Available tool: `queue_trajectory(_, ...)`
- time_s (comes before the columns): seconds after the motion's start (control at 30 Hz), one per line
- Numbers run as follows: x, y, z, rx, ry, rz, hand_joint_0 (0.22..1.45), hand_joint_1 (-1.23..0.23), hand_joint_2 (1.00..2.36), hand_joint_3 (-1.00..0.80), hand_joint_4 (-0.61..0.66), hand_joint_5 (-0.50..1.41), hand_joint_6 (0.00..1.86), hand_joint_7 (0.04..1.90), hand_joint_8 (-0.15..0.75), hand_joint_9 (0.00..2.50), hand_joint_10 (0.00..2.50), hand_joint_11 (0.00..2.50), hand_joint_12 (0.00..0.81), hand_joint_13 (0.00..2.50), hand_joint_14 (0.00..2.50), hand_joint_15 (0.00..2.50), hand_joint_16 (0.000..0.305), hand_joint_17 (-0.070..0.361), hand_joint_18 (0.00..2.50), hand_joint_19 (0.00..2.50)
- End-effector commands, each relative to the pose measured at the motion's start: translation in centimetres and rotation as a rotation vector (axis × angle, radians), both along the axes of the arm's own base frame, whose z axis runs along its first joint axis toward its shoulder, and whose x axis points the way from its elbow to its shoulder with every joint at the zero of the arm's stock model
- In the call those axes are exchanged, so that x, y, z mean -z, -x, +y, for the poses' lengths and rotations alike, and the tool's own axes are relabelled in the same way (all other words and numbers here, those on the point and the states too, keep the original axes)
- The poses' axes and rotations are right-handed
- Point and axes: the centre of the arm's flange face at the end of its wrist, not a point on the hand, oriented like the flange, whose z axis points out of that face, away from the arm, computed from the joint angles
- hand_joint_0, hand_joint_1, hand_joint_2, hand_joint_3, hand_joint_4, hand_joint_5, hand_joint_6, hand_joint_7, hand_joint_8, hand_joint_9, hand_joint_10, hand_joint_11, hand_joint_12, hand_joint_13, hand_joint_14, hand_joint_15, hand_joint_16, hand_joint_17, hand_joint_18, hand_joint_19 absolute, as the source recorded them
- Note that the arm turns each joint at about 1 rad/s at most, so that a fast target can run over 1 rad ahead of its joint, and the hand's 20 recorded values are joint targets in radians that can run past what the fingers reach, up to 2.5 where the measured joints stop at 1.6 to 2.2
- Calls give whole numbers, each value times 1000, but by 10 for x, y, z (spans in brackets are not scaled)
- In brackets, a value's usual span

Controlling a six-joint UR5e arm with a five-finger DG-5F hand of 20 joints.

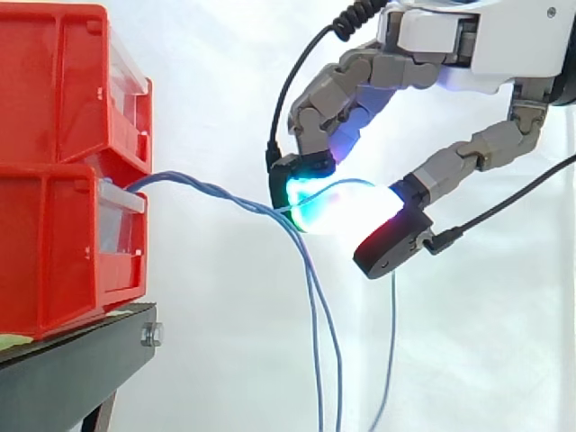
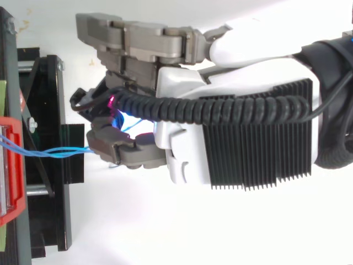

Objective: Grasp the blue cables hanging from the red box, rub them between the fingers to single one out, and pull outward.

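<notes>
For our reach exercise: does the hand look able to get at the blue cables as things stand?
Likely yes: the hand is at the cables, one seemingly pinched between its pads; nothing blocks it, and the bins stand aside.

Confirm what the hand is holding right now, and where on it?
The hand pinches one blue cable between fingertips and thumb, partway along its length, out from the red box. The other blue cables hang free below.
</notes>
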Motion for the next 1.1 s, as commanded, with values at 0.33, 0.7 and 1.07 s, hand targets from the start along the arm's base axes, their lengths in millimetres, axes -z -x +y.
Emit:
queue_trajectory(0.33, 20, 4, -1, -128, 234, -103, 605, -776, 1016, -236, 51, -132, 914, 1024, 239, 987, 22, 755, 337, 819, 24, 625, 42, 95, 635, 504)
queue_trajectory(0.7, 19, 4, -3, -186, 299, -168, 604, -776, 1016, -235, 54, -132, 913, 1030, 240, 991, 21, 750, 337, 819, 25, 625, 42, 96, 634, 497)
queue_trajectory(1.07, 19, 5, -1, -205, 309, -173, 603, -777, 1016, -233, 52, -132, 913, 1019, 240, 989, 23, 745, 339, 817, 24, 629, 42, 95, 635, 504)
